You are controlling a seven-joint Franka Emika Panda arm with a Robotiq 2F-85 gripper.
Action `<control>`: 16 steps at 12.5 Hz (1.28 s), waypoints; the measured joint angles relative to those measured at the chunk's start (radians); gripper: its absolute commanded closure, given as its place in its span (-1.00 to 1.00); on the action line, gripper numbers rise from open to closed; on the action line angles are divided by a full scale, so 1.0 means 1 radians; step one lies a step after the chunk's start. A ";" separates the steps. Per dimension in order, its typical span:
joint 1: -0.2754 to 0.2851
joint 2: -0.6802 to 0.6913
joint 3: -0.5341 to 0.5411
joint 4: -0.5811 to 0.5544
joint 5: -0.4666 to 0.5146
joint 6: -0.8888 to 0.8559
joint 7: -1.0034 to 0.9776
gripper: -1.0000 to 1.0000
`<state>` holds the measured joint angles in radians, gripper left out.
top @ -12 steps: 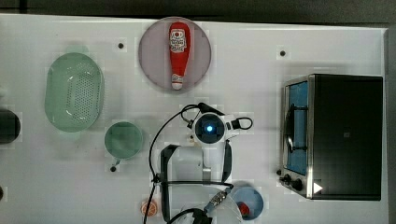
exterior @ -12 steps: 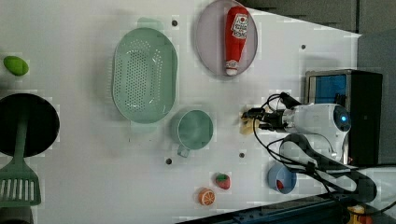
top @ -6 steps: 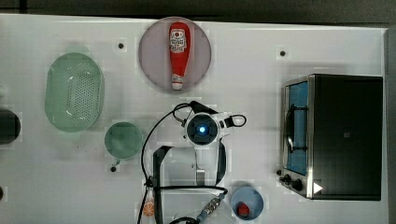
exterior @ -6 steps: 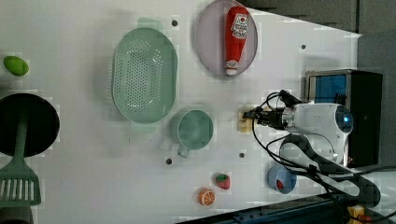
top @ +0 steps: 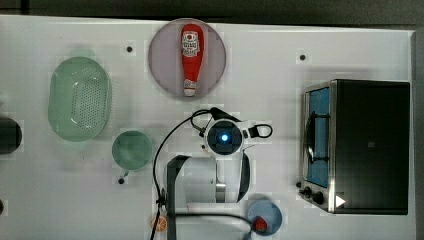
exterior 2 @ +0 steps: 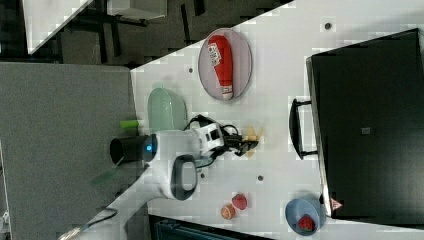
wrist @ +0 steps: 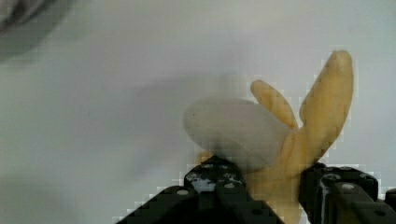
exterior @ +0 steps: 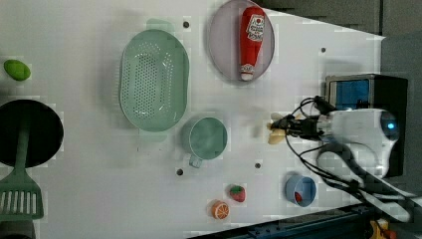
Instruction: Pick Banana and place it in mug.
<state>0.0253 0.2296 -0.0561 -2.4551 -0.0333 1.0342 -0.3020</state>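
My gripper [exterior: 291, 127] is shut on the pale-yellow peeled banana [exterior: 276, 130], held off the white table to the left view's right of the mug [exterior: 208, 138]. In the wrist view the banana [wrist: 299, 135] sticks out between the black fingers [wrist: 219, 182], with its peel flaps spread. The right view shows the banana [exterior 2: 253, 135] at the tip of the gripper [exterior 2: 245, 141]. In the top view the arm's wrist [top: 225, 137] covers the banana, and the round pale-green mug [top: 131, 149] stands empty to the top view's left of it.
A ketchup bottle [top: 191, 55] lies on a grey plate. The green perforated basket [top: 80, 97] is beside the mug. A toaster oven [top: 357, 145] stands at the top view's right. A blue bowl [top: 265, 217], an orange slice [exterior: 219, 209] and a strawberry [exterior: 237, 193] sit near the arm's base.
The wrist and the held banana have shifted a little toward the left view's right, away from the mug. The gripper has closed on the banana.
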 measured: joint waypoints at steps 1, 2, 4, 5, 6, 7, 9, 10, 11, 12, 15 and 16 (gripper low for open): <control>-0.003 -0.081 -0.001 0.002 -0.008 -0.085 0.000 0.34; -0.007 -0.167 -0.007 0.008 -0.013 -0.157 0.000 0.34; -0.023 -0.327 0.002 0.059 0.016 -0.364 0.000 0.34; -0.022 -0.384 0.001 0.104 0.016 -0.458 0.000 0.34; -0.016 -0.426 -0.001 0.164 0.017 -0.562 0.000 0.34; -0.010 -0.451 -0.001 0.230 0.012 -0.649 0.001 0.34; -0.010 -0.484 0.011 0.312 0.022 -0.713 0.012 0.34; -0.020 -0.497 0.038 0.320 0.022 -0.721 0.028 0.34; -0.026 -0.504 0.073 0.314 0.022 -0.745 0.056 0.34; -0.018 -0.503 0.101 0.312 0.021 -0.780 0.082 0.34; -0.003 -0.487 0.226 0.287 0.063 -0.764 0.253 0.34; -0.002 -0.485 0.288 0.266 0.116 -0.759 0.335 0.34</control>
<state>0.0232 -0.2556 0.2316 -2.1895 0.0832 0.2754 0.0326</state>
